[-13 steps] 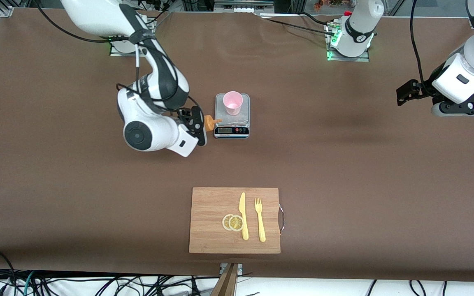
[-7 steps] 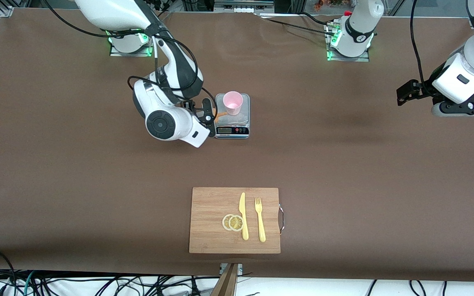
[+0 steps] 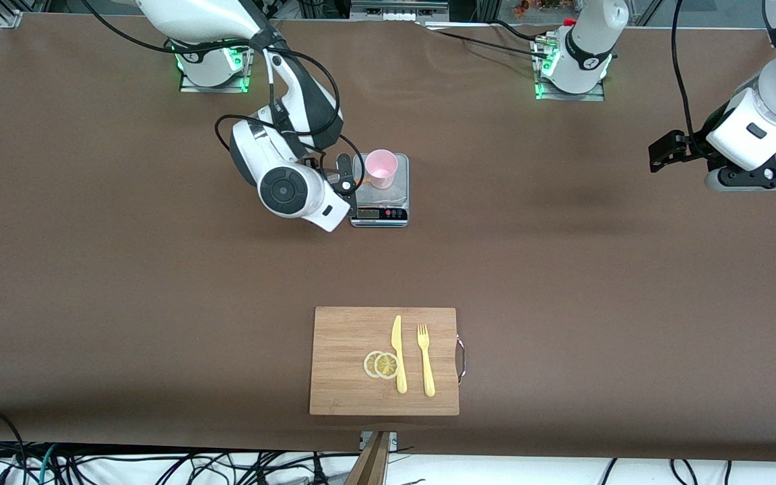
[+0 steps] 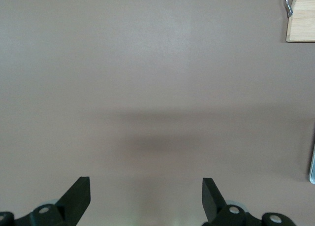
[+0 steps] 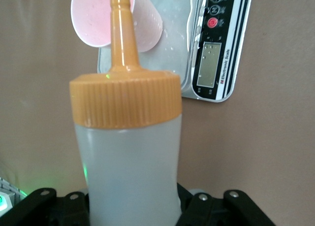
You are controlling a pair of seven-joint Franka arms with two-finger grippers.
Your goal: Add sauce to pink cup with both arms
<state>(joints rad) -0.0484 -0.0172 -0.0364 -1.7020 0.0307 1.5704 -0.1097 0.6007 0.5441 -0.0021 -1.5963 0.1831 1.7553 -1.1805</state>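
Sauce [image 5: 125, 137] nozzle now toward pink cup [image 3: 381, 168]

arms [image 3: 280, 182]: white shells | black joints | black cables

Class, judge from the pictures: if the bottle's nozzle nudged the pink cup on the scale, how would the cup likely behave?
The pink cup looks thin, plastic and empty, so probably light and easily shoved. It stands upright and free on the scale, tapering downward, so it may tip or slide. The right gripper aims the sauce nozzle toward its rim.
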